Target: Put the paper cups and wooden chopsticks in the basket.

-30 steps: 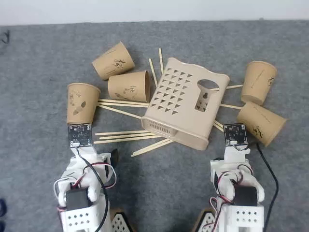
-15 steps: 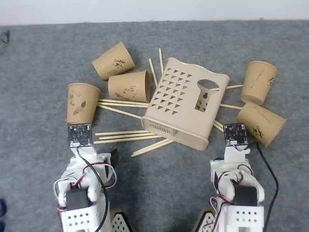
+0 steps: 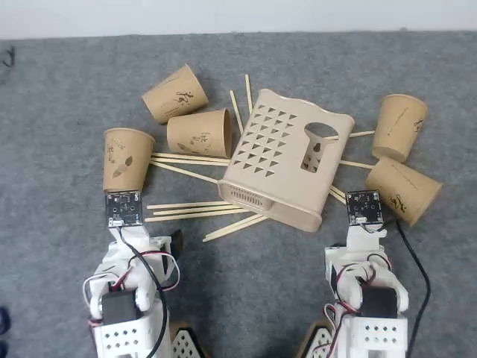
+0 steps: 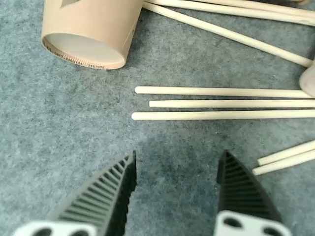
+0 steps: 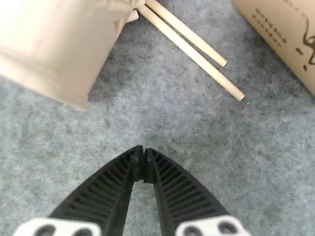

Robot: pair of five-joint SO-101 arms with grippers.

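Five paper cups lie on their sides across a grey-carpeted desk, none of them inside the basket. At far left, one cup is seen just ahead of the left gripper, whose jaws are held apart above the carpet, short of three parallel chopsticks. A second cup and a third cup are grouped beside the basket, which is tipped on its side at centre, with loose chopsticks scattered around it and partly under it. Right of it, the right gripper is poised over the carpet, jaws pressed together on nothing, near a chopstick pair. A fourth cup and a fifth cup are seen close together at far right.
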